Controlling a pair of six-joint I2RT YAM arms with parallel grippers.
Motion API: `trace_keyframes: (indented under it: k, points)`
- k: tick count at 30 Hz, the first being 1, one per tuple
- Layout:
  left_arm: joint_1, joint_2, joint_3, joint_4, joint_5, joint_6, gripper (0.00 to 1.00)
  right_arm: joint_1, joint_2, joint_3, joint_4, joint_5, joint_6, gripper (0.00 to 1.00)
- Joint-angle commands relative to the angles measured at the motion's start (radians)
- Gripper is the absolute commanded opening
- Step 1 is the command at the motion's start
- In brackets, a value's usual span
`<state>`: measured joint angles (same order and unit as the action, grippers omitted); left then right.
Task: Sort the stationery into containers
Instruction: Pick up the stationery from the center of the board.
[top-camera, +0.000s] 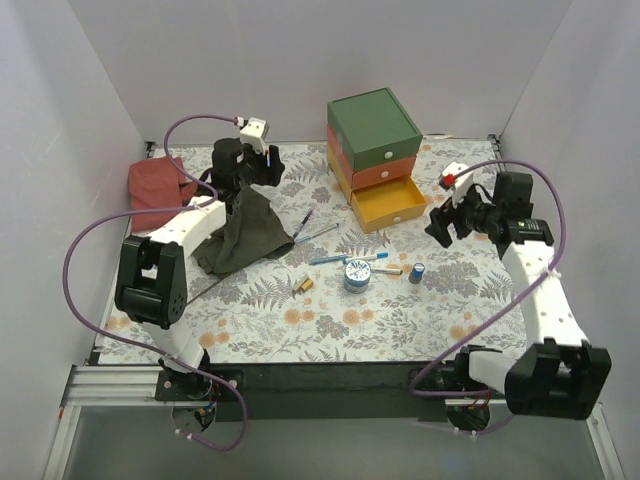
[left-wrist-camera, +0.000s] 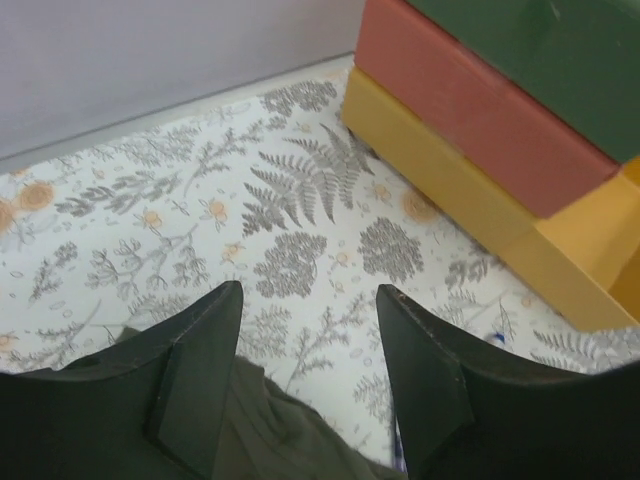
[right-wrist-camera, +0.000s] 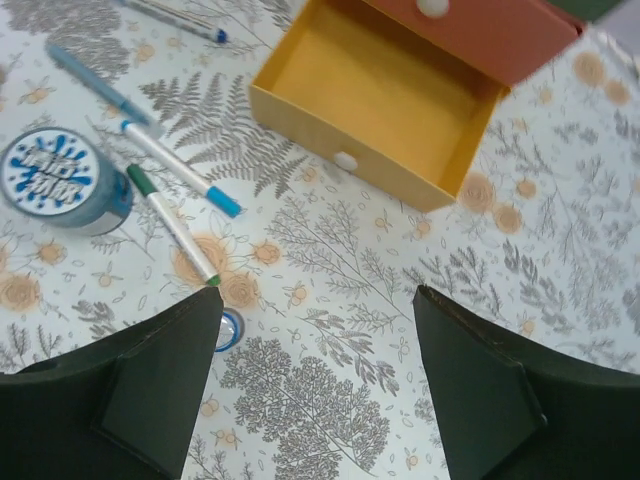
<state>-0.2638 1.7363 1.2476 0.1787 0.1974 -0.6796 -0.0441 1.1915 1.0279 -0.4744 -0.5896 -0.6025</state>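
The green-topped chest (top-camera: 372, 122) stands at the back, its yellow bottom drawer (top-camera: 392, 217) pulled open and empty; the red-orange drawer (right-wrist-camera: 470, 35) above it is shut. Stationery lies in front: a round blue-white tin (top-camera: 356, 274), a small blue cylinder (top-camera: 416, 272), a blue-capped white pen (right-wrist-camera: 180, 168), a green-capped marker (right-wrist-camera: 172, 222), a brass piece (top-camera: 303, 285), and a purple pen (top-camera: 304, 222). My right gripper (right-wrist-camera: 318, 292) is open and empty over the mat right of the drawer. My left gripper (left-wrist-camera: 310, 290) is open, high over the dark green cloth (top-camera: 245, 232).
A red cloth (top-camera: 160, 185) is bunched at the back left. The dark green cloth also shows between my left finger bases (left-wrist-camera: 280, 430). White walls close in the floral mat on three sides. A silver pen (top-camera: 318, 235) lies by the cloth's right edge.
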Motion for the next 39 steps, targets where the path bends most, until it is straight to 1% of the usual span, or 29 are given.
trace_keyframes:
  k: [1, 2, 3, 4, 5, 6, 9, 10, 13, 15, 20, 21, 23, 25, 26, 27, 28, 29, 30, 31, 32, 33, 35, 39]
  points:
    - [-0.002, -0.079, -0.059, -0.235, 0.091, 0.061, 0.55, 0.123, -0.15, -0.009, -0.134, -0.018, -0.259, 0.88]
    - [-0.002, -0.096, -0.082, -0.237, 0.086, 0.055, 0.55, 0.157, -0.165, -0.018, -0.156, -0.013, -0.273, 0.9]
    - [-0.005, -0.118, -0.106, -0.232, 0.085, 0.049, 0.55, 0.224, -0.177, -0.028, -0.156, -0.003, -0.278, 0.91]
    - [-0.008, -0.159, -0.161, -0.213, 0.079, 0.043, 0.56, 0.257, -0.193, -0.034, -0.156, 0.002, -0.276, 0.94]
    - [-0.011, -0.181, -0.183, -0.203, 0.074, 0.043, 0.56, 0.288, -0.193, -0.037, -0.152, -0.001, -0.27, 0.96]
    - [-0.014, -0.199, -0.206, -0.196, 0.045, 0.04, 0.6, 0.35, -0.185, -0.031, -0.147, -0.001, -0.254, 0.98]
    - [-0.025, -0.267, -0.263, -0.183, -0.034, 0.038, 0.64, 0.439, -0.112, 0.023, -0.139, 0.002, -0.172, 0.98]
    - [-0.032, -0.28, -0.273, -0.194, -0.068, 0.046, 0.64, 0.453, -0.062, 0.043, -0.139, 0.008, -0.16, 0.98]
    - [-0.063, -0.326, -0.318, -0.194, -0.169, 0.09, 0.66, 0.495, 0.017, 0.098, -0.138, 0.034, -0.148, 0.98]
    - [-0.075, -0.366, -0.355, -0.193, -0.173, 0.12, 0.68, 0.513, 0.045, 0.13, -0.138, 0.034, -0.161, 0.98]
    - [-0.114, -0.414, -0.364, -0.303, -0.124, 0.156, 0.69, 0.578, 0.129, 0.181, -0.119, -0.013, -0.157, 0.98]
    - [-0.121, -0.431, -0.372, -0.314, -0.133, 0.153, 0.69, 0.584, 0.158, 0.187, -0.119, -0.027, -0.155, 0.98]
    - [-0.124, -0.446, -0.379, -0.327, -0.148, 0.15, 0.69, 0.613, 0.18, 0.196, -0.127, -0.004, -0.154, 0.98]
    - [-0.13, -0.458, -0.389, -0.326, -0.167, 0.149, 0.69, 0.633, 0.2, 0.189, -0.125, 0.023, -0.198, 0.98]
    - [-0.133, -0.455, -0.381, -0.326, -0.218, 0.122, 0.73, 0.65, 0.204, 0.178, -0.127, 0.031, -0.209, 0.98]
    - [-0.132, -0.446, -0.326, -0.34, -0.219, 0.097, 0.74, 0.658, 0.213, 0.179, -0.133, 0.042, -0.217, 0.98]
    - [-0.132, -0.422, -0.297, -0.382, -0.208, 0.063, 0.74, 0.662, 0.221, 0.182, -0.141, 0.059, -0.226, 0.98]
    - [-0.132, -0.416, -0.268, -0.392, -0.199, 0.043, 0.74, 0.668, 0.227, 0.202, -0.17, 0.062, -0.23, 0.98]
    - [-0.129, -0.412, -0.248, -0.39, -0.159, 0.014, 0.74, 0.668, 0.241, 0.211, -0.185, 0.062, -0.233, 0.98]
    - [-0.126, -0.408, -0.211, -0.39, -0.141, -0.058, 0.75, 0.668, 0.247, 0.224, -0.203, 0.06, -0.24, 0.98]
    - [-0.121, -0.39, -0.194, -0.395, -0.125, -0.093, 0.76, 0.671, 0.25, 0.231, -0.216, 0.063, -0.253, 0.98]
    - [-0.118, -0.382, -0.18, -0.401, -0.096, -0.133, 0.77, 0.671, 0.258, 0.238, -0.239, 0.065, -0.264, 0.97]
    - [-0.115, -0.36, -0.155, -0.412, -0.084, -0.216, 0.77, 0.675, 0.266, 0.239, -0.254, 0.063, -0.301, 0.97]
    - [-0.112, -0.325, -0.151, -0.443, -0.111, -0.276, 0.8, 0.681, 0.301, 0.233, -0.277, 0.079, -0.318, 0.96]
